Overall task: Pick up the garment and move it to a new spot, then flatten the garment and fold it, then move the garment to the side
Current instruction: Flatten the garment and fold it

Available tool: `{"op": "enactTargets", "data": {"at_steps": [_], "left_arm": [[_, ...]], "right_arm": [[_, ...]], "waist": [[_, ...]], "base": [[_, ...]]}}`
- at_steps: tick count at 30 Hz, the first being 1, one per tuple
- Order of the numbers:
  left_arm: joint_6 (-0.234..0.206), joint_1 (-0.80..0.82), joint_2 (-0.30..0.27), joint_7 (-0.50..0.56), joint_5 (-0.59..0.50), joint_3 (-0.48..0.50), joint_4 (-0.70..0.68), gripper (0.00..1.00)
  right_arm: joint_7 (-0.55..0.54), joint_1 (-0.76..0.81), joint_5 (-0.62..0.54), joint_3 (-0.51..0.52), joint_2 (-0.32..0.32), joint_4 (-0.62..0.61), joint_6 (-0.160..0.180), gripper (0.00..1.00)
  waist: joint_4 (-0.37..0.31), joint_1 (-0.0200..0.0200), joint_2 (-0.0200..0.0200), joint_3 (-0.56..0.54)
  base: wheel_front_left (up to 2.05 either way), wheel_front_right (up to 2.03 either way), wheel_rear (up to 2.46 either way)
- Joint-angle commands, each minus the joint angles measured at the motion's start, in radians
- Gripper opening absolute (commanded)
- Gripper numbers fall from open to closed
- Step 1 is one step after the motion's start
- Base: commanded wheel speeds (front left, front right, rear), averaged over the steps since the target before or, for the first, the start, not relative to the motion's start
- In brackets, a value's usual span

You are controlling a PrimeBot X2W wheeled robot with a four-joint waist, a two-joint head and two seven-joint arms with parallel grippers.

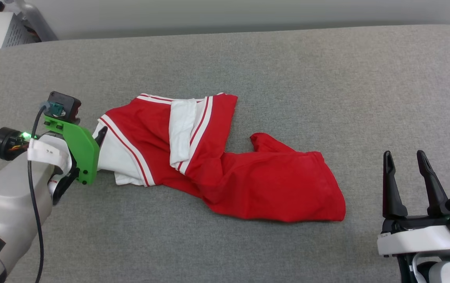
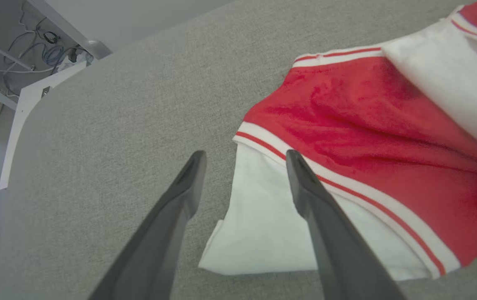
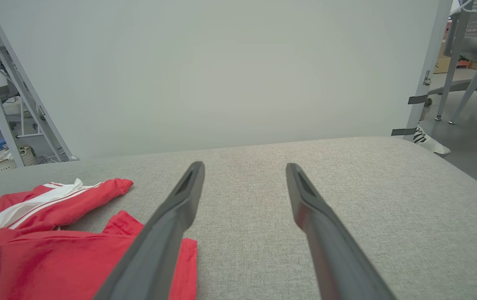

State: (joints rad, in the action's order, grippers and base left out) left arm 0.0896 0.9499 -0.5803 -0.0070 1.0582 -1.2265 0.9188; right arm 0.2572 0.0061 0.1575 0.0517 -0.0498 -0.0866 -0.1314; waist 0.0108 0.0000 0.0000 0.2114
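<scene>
Most of the left fingers (image 1: 101, 135) hide behind a green bracket (image 1: 76, 147).

The left gripper (image 2: 245, 155) has its two long dark fingers (image 2: 171, 216) spread wide apart in the left wrist view, tips level with each other and nothing pinched between them. In the head view this arm comes in from the lower left on a pale grey forearm (image 1: 8, 204), angled up and to the right, and a green bracket (image 1: 77, 147) and a black cable (image 1: 32, 188) at its wrist hide most of the fingers. The right gripper (image 1: 404, 155) sits at the lower right on a white wrist (image 1: 421, 239), its fingers pointing up the view, parted and empty.
</scene>
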Motion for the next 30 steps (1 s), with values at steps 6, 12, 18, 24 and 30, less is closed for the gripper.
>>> {"op": "enactTargets", "data": {"at_steps": [6,12,18,24,30], "left_arm": [[-0.105,-0.035,0.036,-0.239,-0.064,0.042,-0.025,1.0],[-0.162,-0.112,0.001,-0.254,-0.154,0.203,-0.228,1.0],[-0.132,-0.111,-0.027,-0.25,-0.201,0.268,-0.358,1.0],[-0.033,-0.016,0.007,-0.031,-0.134,0.237,-0.377,1.0],[0.025,0.068,0.066,0.298,0.008,0.195,-0.344,1.0]], "right_arm": [[0.005,0.033,-0.007,0.008,0.0,0.001,0.001,1.0],[0.005,0.058,-0.011,0.018,0.0,-0.005,0.001,1.0],[0.005,0.055,-0.01,0.015,0.0,-0.004,0.001,1.0],[0.005,0.047,-0.004,0.011,0.0,-0.006,0.001,1.0],[0.005,0.021,0.0,0.008,0.0,-0.01,0.001,1.0]], "waist": [[0.033,0.0,0.0,-0.078],[0.062,0.0,0.0,-0.117],[0.059,0.0,0.0,-0.128],[0.032,0.0,0.0,-0.103],[-0.004,0.0,0.0,-0.057]], "base": [[0.0,0.0,0.0],[0.0,0.0,0.0],[0.0,0.0,0.0],[0.0,0.0,0.0],[0.0,0.0,0.0]]}}
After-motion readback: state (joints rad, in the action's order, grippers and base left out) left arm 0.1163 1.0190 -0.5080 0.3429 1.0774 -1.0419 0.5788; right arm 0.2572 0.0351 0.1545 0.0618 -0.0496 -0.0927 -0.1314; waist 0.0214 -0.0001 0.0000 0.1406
